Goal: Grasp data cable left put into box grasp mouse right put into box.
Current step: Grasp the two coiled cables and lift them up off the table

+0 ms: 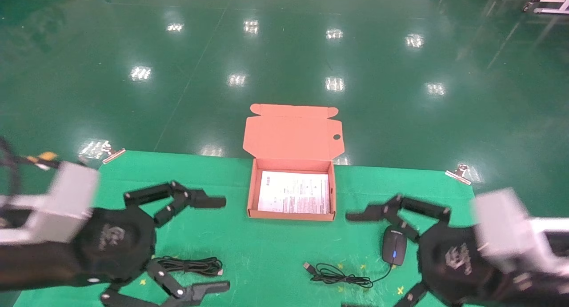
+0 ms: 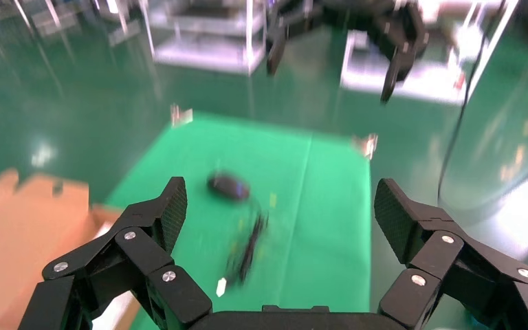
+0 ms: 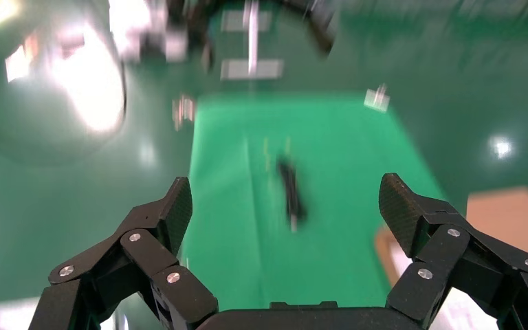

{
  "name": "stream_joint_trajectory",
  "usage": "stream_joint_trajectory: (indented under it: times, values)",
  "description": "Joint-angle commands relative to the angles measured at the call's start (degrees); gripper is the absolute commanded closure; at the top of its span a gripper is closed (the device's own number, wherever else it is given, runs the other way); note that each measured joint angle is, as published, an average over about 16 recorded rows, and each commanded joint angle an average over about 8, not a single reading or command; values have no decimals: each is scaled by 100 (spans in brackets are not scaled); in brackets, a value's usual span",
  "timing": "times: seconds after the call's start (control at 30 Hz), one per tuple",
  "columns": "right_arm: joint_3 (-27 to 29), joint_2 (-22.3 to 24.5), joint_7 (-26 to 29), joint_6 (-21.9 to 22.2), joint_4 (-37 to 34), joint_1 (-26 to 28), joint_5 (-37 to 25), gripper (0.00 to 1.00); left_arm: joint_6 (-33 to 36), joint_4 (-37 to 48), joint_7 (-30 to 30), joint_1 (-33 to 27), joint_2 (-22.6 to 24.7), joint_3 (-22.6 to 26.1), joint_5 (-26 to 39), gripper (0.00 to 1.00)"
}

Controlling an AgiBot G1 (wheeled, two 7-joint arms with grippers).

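Green cloth covers the table (image 1: 284,262), and from the head view I see the box (image 1: 291,216) lying open at the middle of the far edge, lid flap thrown back over that edge and a printed sheet (image 1: 294,198) on its floor. My left gripper (image 1: 212,245) hovers over the near left corner with its fingers spread wide and nothing in them; the data cable (image 1: 189,265) lies on the cloth right between those fingertips, its long axis running along the near edge, so I judge the coming move to be a downward tilt of the gripper while lowering it toward the bundle. My right gripper (image 1: 355,262) hangs over the near right corner, also spread and empty, with the mouse (image 1: 394,251) just beside its far finger and the mouse's cord (image 1: 338,275) trailing toward the table's middle. From the left wrist view, the spread left gripper (image 2: 278,220) looks across the cloth at the mouse (image 2: 228,185) and its blurred cord (image 2: 246,251), with the box (image 2: 27,227) to one side. From the right wrist view, the open right gripper (image 3: 285,216) faces the data cable (image 3: 292,196), a dark smear well across the table, and a corner of the box (image 3: 515,206).
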Motion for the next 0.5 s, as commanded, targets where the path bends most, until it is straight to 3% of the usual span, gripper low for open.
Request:
stream_joint_trajectory:
  times: [0.03, 0.3, 0.5]
  values:
    - [-139, 10, -29, -76, 59, 220, -426, 0, -16, -48, -40, -155, 13, 125, 320, 0]
    - [-1481, -532, -336, -217, 195, 1497, -2578, 0, 280, -221, -142, -1280, 471, 1122, 2509, 0]
    - [-2485, -998, -401, -112, 217, 1980, -3940, 0, 182, -240, -208, -1670, 929, 1814, 3856, 0]
